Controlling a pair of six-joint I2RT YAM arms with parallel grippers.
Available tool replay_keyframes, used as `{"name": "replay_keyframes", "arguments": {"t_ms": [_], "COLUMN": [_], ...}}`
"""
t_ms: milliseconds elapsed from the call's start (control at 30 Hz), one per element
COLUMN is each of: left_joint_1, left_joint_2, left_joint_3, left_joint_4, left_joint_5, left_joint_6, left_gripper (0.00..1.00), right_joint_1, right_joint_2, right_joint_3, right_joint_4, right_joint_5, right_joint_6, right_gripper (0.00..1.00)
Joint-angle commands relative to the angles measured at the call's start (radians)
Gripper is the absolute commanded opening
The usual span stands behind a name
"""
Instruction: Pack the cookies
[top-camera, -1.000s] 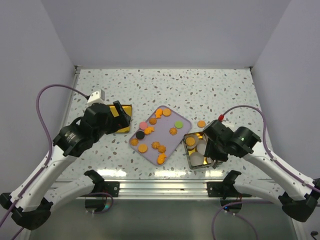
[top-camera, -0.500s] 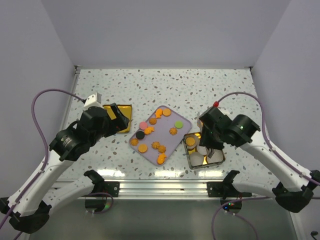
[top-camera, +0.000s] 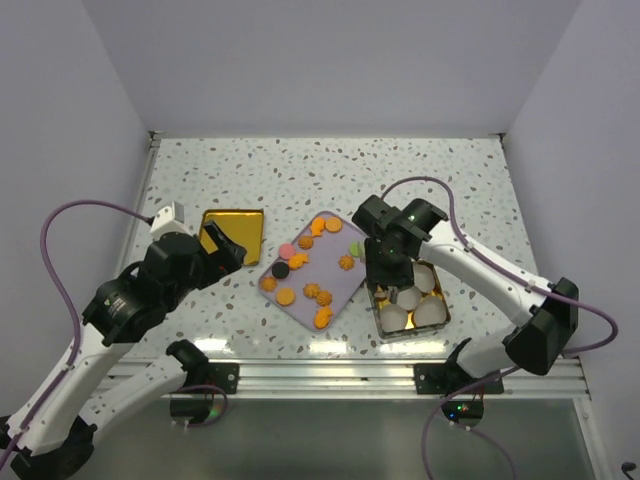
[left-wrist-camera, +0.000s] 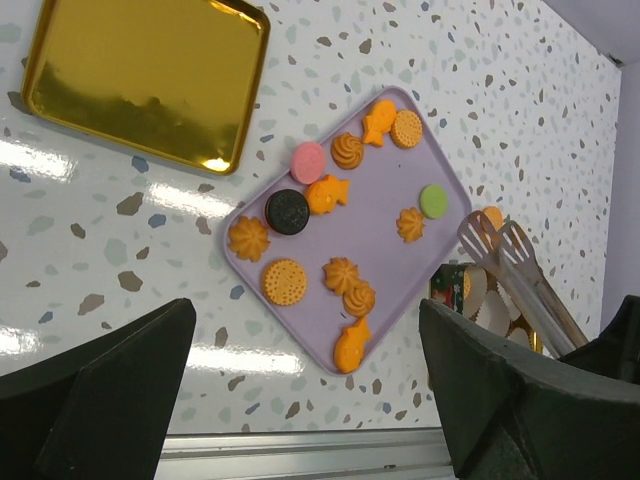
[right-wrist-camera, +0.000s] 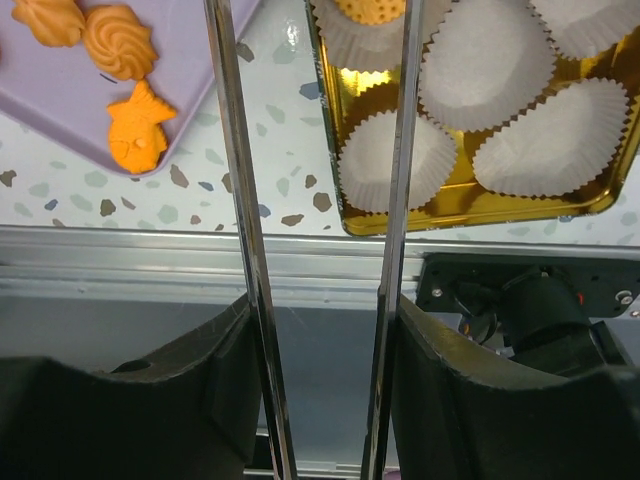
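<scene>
Speckled table (top-camera: 450, 190) bears gold lid (top-camera: 245, 225), lilac tray (top-camera: 330, 273), tin (right-wrist-camera: 460, 203).

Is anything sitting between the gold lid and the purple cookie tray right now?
No. In the left wrist view, only a strip of bare speckled tabletop separates the gold lid from the purple tray. They lie apart, not touching.

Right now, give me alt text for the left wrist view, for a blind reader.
A lavender tray holding about a dozen cookies, mostly orange plus one pink, one black and one green, lies on a speckled table. A shiny gold tray sits apart at upper left; at right the right gripper hangs over a tin of white paper cups.
</scene>
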Motion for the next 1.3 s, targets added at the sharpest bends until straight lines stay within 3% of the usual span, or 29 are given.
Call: {"name": "replay_keyframes", "arguments": {"t_ms": [0, 233, 567, 1267], "left_joint_1": [0.007, 0.006, 0.006, 0.006], "left_joint_2": [-0.023, -0.03, -0.001, 0.071], "left_joint_3": [-0.009, 0.011, 0.015, -0.006], "left_joint_4": [-0.031, -0.054, -0.034, 0.041], "left_joint_5": [-0.047, -0.088, -0.114, -0.099], "left_joint_6": [-0.029, -0.008, 0.047, 0.083], "left_gripper": [1.0, 1.0, 1.0, 1.0], "right_joint_1": [-0.005, -0.045, -0.333, -0.407], "right_joint_2": [0.053, 0.146, 0.107, 0.199], "right_joint_3": [0.058, 0.114, 0.101, 0.058], "right_joint_4": [0.029, 0.01, -0.019, 0.013], "right_joint_5": [-0.046, 0.003, 0.027, -0.094], "right_joint_6": [-0.054, -0.074, -0.18, -0.249], "right_gripper": [0.5, 0.49, 0.48, 0.49]}}
